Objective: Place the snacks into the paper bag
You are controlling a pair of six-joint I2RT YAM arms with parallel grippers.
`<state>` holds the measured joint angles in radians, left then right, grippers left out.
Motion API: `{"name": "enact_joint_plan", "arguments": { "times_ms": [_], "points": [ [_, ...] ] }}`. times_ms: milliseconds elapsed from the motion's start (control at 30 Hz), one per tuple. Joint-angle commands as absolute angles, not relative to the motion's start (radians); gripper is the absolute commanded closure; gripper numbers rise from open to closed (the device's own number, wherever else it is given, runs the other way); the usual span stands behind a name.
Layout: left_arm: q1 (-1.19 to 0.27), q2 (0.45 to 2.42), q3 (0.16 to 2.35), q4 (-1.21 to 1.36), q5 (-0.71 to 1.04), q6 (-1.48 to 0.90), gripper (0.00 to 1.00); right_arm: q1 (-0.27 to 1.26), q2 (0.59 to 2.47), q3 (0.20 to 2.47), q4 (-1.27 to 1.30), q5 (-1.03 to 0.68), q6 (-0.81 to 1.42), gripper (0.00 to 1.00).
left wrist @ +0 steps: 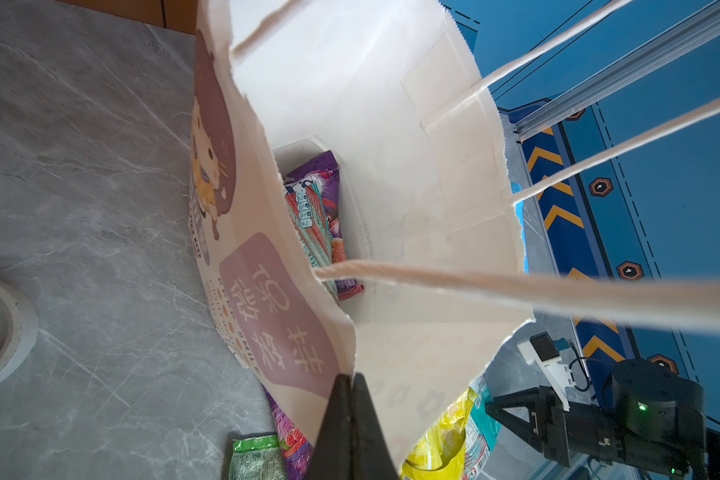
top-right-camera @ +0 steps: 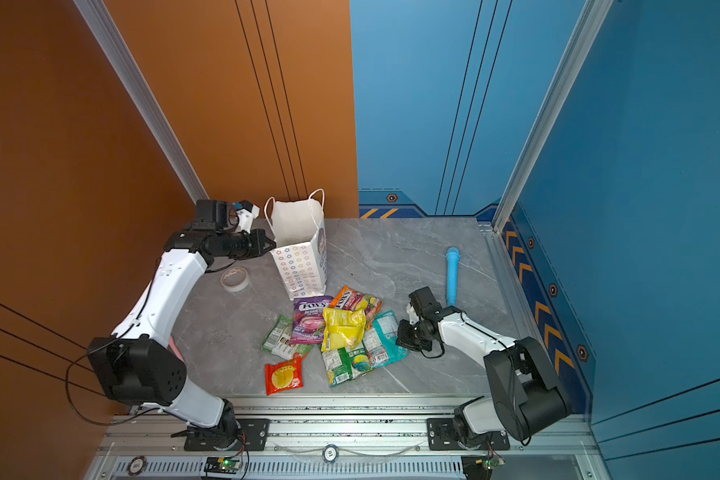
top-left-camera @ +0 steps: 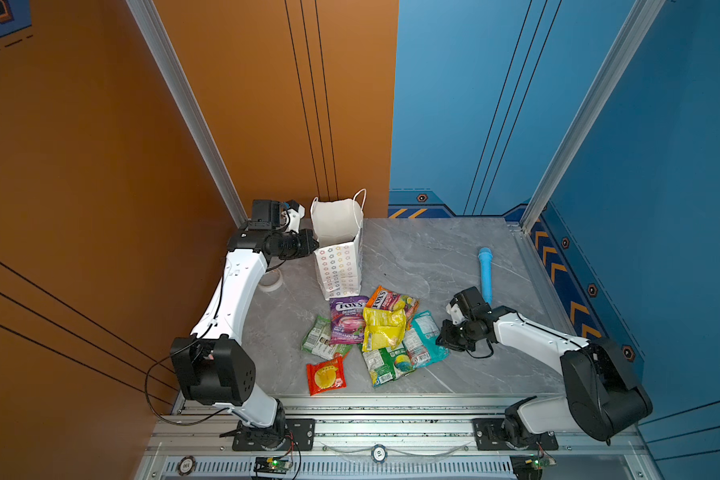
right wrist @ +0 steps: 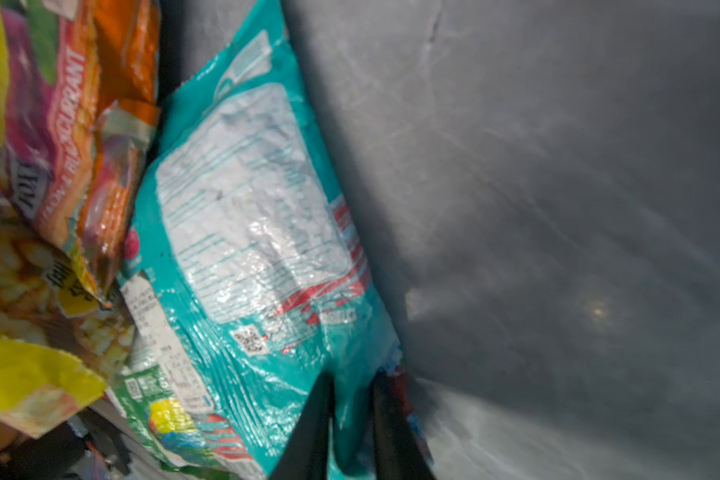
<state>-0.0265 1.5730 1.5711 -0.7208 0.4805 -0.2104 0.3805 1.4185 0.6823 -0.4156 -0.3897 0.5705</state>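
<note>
The white paper bag (top-left-camera: 337, 257) stands open at the back left of the table. My left gripper (left wrist: 352, 378) is shut on the corner of its rim (top-left-camera: 314, 245). Purple and teal packets (left wrist: 321, 216) lie inside it. In both top views the other snacks lie in a heap in front of the bag: purple (top-left-camera: 347, 318), orange (top-left-camera: 385, 301), yellow (top-left-camera: 383, 328), two green (top-left-camera: 321, 338), and a red one (top-left-camera: 326, 376) apart. My right gripper (right wrist: 352, 382) is shut on the edge of the teal packet (right wrist: 246, 208) at the heap's right side (top-left-camera: 422, 338).
A blue microphone-shaped stick (top-left-camera: 486, 274) lies at the right, behind my right arm. A roll of clear tape (top-right-camera: 234, 278) lies left of the bag, under my left arm. Orange and blue walls close the table's back and sides.
</note>
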Motion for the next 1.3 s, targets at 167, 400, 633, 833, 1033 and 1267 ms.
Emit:
{"name": "enact_joint_plan", "arguments": {
  "times_ms": [167, 400, 633, 833, 1033, 1267],
  "points": [
    [-0.026, 1.592, 1.549, -0.749, 0.469, -0.209, 0.98, 0.368, 1.325, 0.693, -0.461, -0.289, 0.578, 1.00],
    [-0.028, 1.592, 1.549, -0.749, 0.469, -0.211, 0.98, 0.348, 1.224, 0.735, -0.534, -0.247, 0.584, 1.00],
    [-0.028, 1.589, 1.549, -0.748, 0.469, -0.210, 0.98, 0.340, 1.145, 0.768, -0.572, -0.213, 0.602, 1.00],
    [-0.029, 1.589, 1.549, -0.749, 0.469, -0.211, 0.98, 0.330, 1.097, 0.818, -0.614, -0.204, 0.616, 1.00],
    [-0.031, 1.586, 1.549, -0.748, 0.469, -0.210, 0.98, 0.330, 1.067, 0.882, -0.645, -0.181, 0.629, 1.00],
    [-0.032, 1.585, 1.549, -0.749, 0.471, -0.211, 0.98, 0.336, 1.052, 0.958, -0.646, -0.160, 0.649, 1.00]
  ]
}}
